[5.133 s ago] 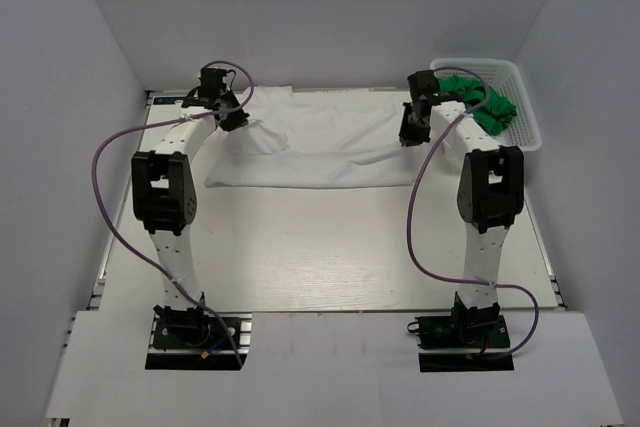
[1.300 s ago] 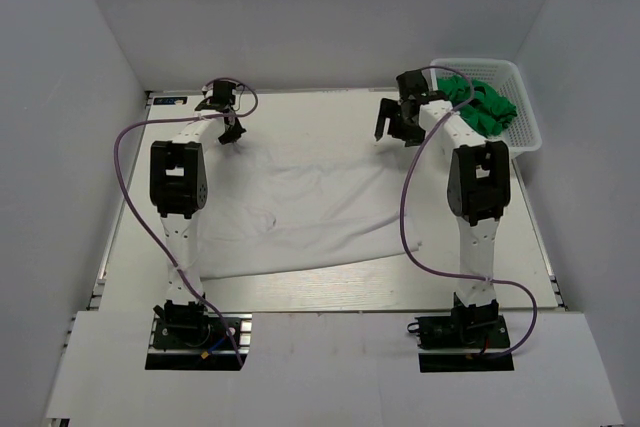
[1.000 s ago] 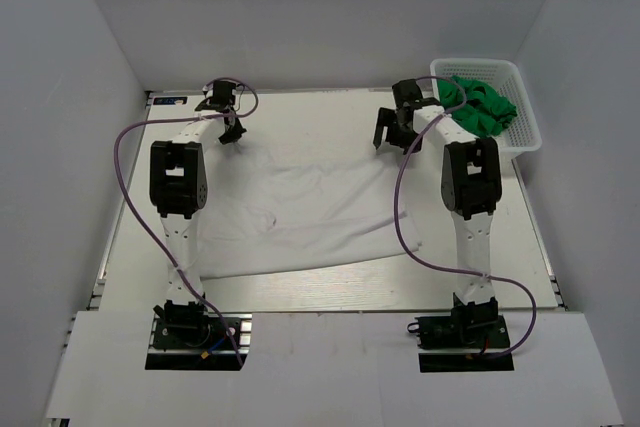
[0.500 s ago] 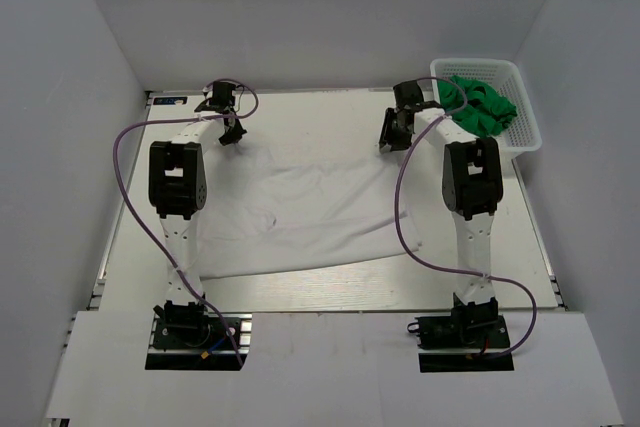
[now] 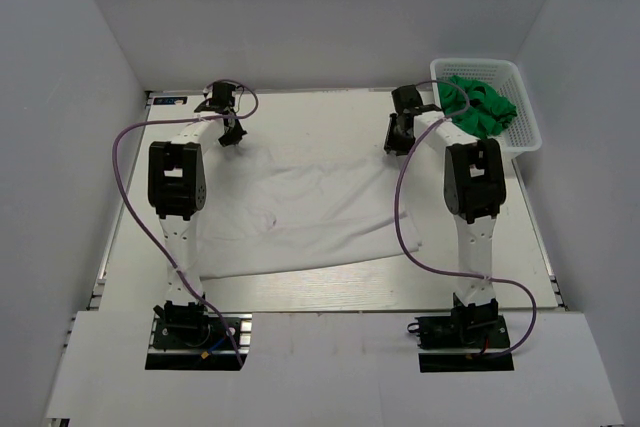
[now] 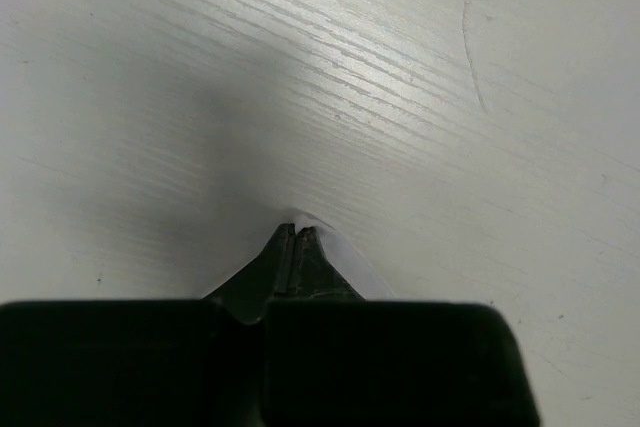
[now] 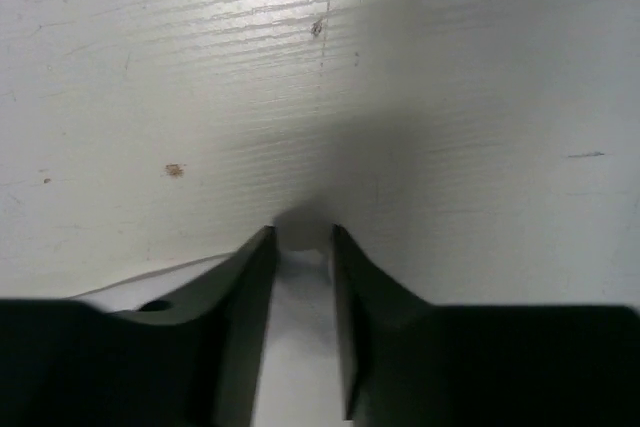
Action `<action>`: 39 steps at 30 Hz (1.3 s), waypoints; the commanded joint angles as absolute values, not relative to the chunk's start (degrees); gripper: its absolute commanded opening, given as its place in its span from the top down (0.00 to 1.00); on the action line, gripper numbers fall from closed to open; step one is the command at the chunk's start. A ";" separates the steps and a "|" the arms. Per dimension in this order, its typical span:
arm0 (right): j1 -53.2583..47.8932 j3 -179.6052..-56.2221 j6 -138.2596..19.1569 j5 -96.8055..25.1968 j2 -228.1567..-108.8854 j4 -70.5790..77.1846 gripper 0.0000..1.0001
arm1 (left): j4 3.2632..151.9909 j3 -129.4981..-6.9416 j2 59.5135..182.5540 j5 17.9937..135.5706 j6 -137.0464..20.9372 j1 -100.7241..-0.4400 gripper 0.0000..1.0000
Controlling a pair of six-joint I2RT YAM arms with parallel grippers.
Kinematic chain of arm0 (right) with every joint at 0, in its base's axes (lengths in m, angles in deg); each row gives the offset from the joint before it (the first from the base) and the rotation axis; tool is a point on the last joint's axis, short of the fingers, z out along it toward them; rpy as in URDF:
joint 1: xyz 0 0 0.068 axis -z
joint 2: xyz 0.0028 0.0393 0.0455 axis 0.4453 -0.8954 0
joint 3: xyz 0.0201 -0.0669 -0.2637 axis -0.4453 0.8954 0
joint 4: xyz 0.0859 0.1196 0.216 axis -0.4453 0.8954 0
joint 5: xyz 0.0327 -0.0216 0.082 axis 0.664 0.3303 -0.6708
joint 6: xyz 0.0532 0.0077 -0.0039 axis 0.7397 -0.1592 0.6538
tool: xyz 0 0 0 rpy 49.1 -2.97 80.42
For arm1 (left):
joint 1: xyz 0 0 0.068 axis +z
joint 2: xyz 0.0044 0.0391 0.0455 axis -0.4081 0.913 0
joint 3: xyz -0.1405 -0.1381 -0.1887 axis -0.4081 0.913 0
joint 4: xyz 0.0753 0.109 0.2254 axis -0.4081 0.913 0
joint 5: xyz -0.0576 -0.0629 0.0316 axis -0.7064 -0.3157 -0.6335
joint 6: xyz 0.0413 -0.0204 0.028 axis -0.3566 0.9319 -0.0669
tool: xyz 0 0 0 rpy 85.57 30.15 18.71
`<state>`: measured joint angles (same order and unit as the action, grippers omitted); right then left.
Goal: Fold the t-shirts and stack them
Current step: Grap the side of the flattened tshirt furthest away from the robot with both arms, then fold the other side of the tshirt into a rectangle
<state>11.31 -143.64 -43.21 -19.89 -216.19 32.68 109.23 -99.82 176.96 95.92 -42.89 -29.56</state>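
Observation:
A white t-shirt (image 5: 300, 212) lies spread and wrinkled across the middle of the table. My left gripper (image 5: 232, 135) is at its far left corner. In the left wrist view that gripper (image 6: 297, 229) is shut, with a thin white edge of the shirt (image 6: 345, 262) pinched at its tips. My right gripper (image 5: 396, 140) is at the shirt's far right corner. In the right wrist view its jaws (image 7: 302, 232) stand narrow, and white cloth (image 7: 300, 347) fills the gap between them. Bright green t-shirts (image 5: 482, 107) lie bunched in the basket.
The white lattice basket (image 5: 528, 132) stands at the table's far right corner, just right of my right arm. Purple cables loop out from both arms. White walls close in the table on three sides. Bare tabletop (image 5: 310, 112) shows beyond the shirt.
My right gripper has come down onto the shirt's far right corner and its jaws have opened and are now closing on the cloth. The left gripper has come down too, and the shirt lies more spread out.

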 commanded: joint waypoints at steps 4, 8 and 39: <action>10.97 -142.29 -43.78 -21.92 -215.14 34.44 1.00 | 109.79 -99.06 171.66 94.45 -43.35 -29.97 1.00; 10.71 -144.84 -44.22 -22.63 -214.36 34.44 1.00 | 109.79 -99.59 169.83 94.45 -43.35 -29.97 1.00; 9.39 -110.50 -44.13 -23.15 -180.61 22.31 1.00 | 111.81 -55.14 121.67 91.99 -33.34 -29.97 1.00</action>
<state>9.45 -112.63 -44.37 -23.98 -183.99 24.12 110.10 -58.42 127.36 91.50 -35.09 -29.62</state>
